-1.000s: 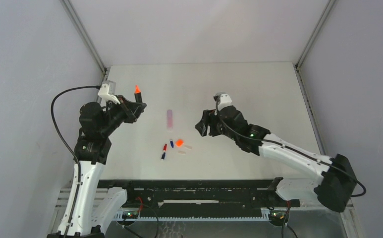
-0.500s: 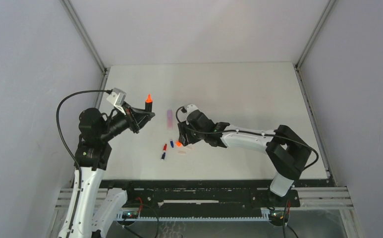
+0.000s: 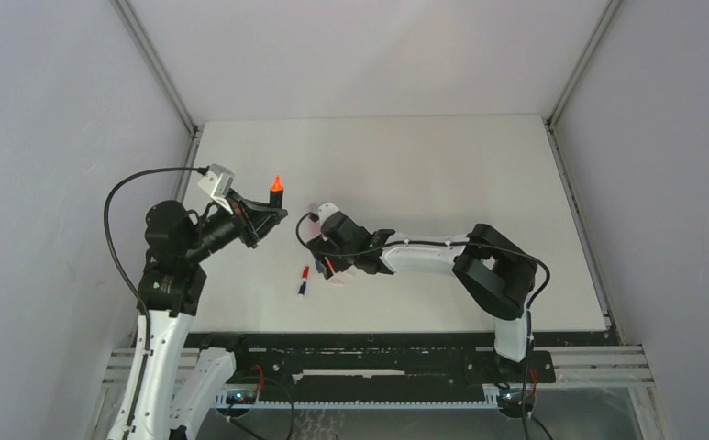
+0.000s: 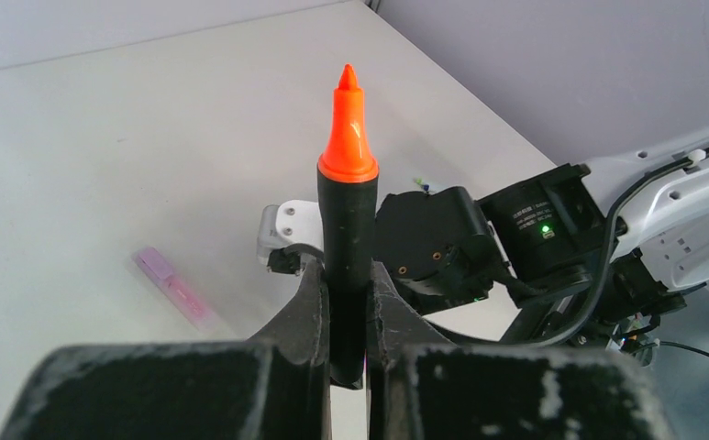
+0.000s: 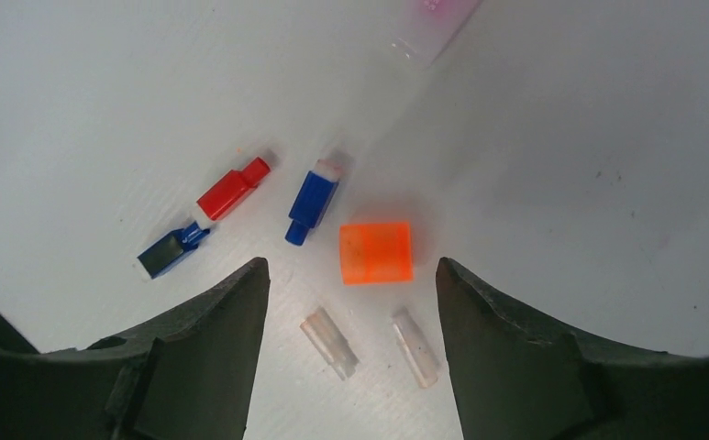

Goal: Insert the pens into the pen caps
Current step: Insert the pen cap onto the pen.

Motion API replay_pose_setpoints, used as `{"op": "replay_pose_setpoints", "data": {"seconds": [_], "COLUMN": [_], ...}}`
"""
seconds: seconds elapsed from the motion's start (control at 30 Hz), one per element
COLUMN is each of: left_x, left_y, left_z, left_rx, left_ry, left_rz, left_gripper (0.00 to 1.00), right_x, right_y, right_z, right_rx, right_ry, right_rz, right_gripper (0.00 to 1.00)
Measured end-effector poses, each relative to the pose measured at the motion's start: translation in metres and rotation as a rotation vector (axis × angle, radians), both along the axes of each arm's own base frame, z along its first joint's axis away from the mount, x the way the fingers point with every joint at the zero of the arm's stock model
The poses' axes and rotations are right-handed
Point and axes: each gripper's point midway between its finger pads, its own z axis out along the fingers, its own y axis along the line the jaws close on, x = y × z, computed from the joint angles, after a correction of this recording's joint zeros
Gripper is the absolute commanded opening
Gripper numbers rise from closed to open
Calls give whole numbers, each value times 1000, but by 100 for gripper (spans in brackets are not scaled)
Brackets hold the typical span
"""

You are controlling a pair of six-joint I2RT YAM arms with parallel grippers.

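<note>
Orange marks our place in the job: the orange cap (image 5: pixel 376 253) lies on the table (image 3: pixel 442 174) toward the near edge, touched by nothing. The right gripper (image 5: pixel 350 280) hangs directly above it, jaws spread wide and holding nothing. Loose around the cap are a red piece (image 5: pixel 233 190), a blue piece (image 5: pixel 313 203), a dark blue piece (image 5: pixel 169 252) and two clear pieces (image 5: pixel 329 341) (we cannot tell which are caps and which are short pens). Farther back, the lilac highlighter (image 4: pixel 171 289) lies alone on the table. Off to the left, the left gripper (image 4: pixel 347 289) is clamped on the black highlighter (image 4: pixel 348 220), holding it upright above the table with its orange tip bare. We judge that no pen is capped yet. The first pairing is only set up, and every other one remains.
</note>
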Motion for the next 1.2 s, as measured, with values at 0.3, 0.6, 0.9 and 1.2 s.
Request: {"op": "replay_pose_setpoints", "data": {"seconds": [0.3, 0.6, 0.9, 1.2], "left_x": [0, 0, 0, 0], "left_y": [0, 0, 0, 0], "left_z": [0, 0, 0, 0], "left_rx": [0, 0, 0, 0], "left_ry": [0, -1, 0, -1], "left_rz": [-2, -2, -2, -2], "left_gripper": [0, 0, 0, 0], "right_x": [7, 4, 10, 18], "right_y": [4, 6, 2, -10], "right_z": [-10, -24, -31, -27], "right_rx": [-67, -116, -167, -203], "right_ry": [-50, -55, -76, -94], "right_rz": [29, 58, 42, 2], "right_gripper": [54, 46, 31, 23]}}
